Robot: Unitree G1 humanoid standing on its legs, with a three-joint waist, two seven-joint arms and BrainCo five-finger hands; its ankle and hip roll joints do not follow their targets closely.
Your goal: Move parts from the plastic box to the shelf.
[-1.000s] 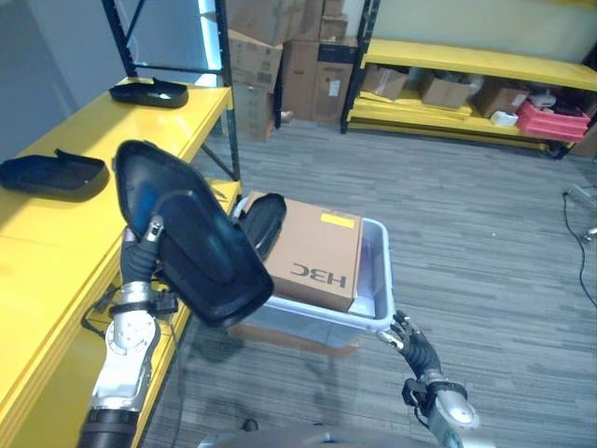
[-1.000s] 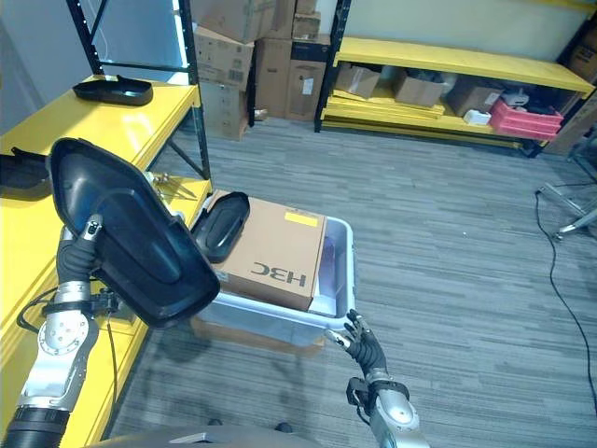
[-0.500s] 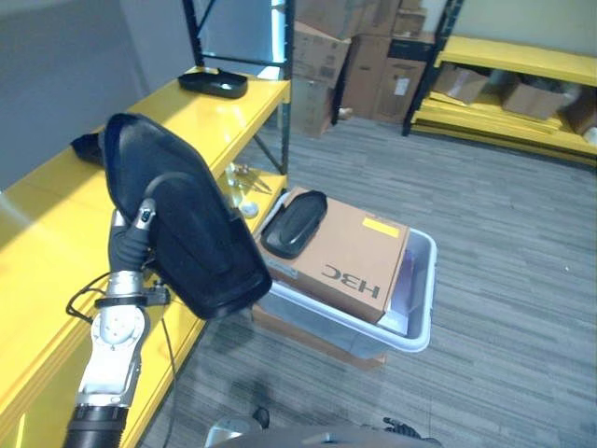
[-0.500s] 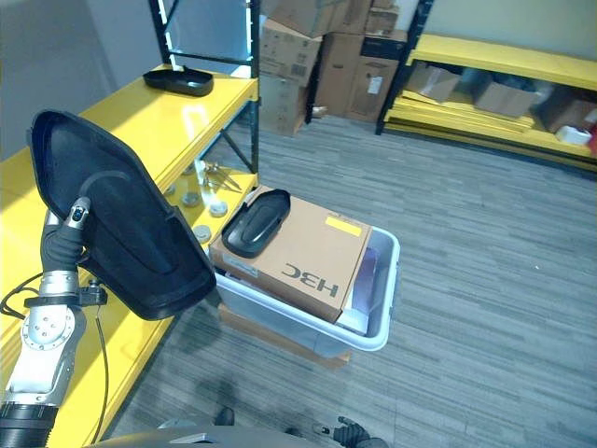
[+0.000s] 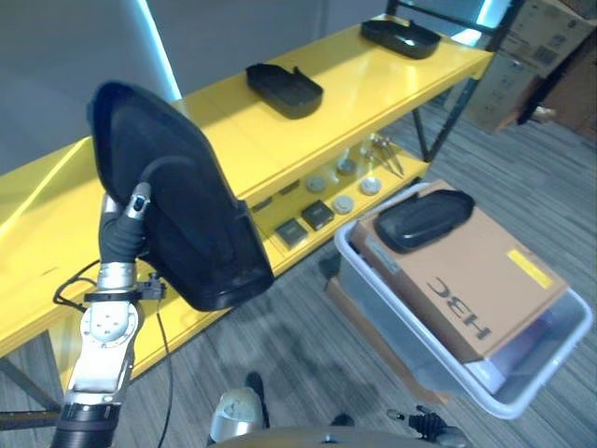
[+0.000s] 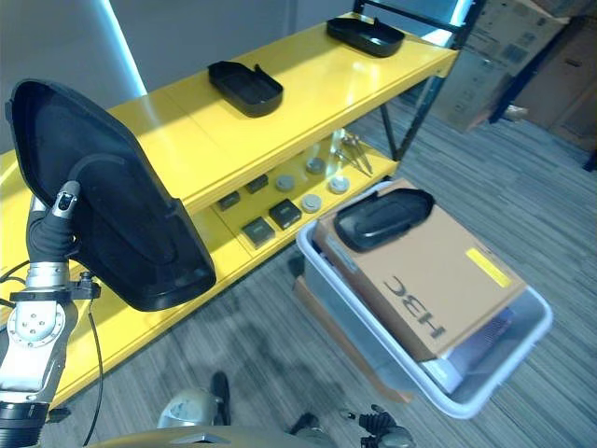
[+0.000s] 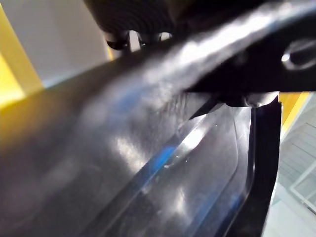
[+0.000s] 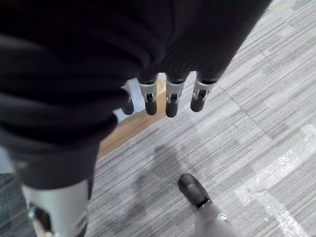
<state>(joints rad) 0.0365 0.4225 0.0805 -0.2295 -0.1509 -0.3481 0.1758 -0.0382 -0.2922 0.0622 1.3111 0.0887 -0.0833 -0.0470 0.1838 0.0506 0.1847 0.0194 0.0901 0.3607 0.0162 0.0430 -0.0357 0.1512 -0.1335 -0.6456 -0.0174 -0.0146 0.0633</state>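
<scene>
Left eye view: we see two parts point(image 5: 284, 90) shelved, one part point(image 5: 423, 217) waiting in the box point(image 5: 546, 369); left hand point(image 5: 129, 231) grips a large black part point(image 5: 182, 224), right hand point(image 8: 168, 96) hangs relaxed, empty.

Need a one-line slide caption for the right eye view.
Left robot hand holds a large black part up beside the yellow shelf; a smaller black part lies on the cardboard box in the plastic box.

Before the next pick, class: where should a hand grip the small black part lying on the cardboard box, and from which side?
Probably from above, fingers across the narrow middle of the small black part: it lies flat and unobstructed atop the cardboard box.
</scene>
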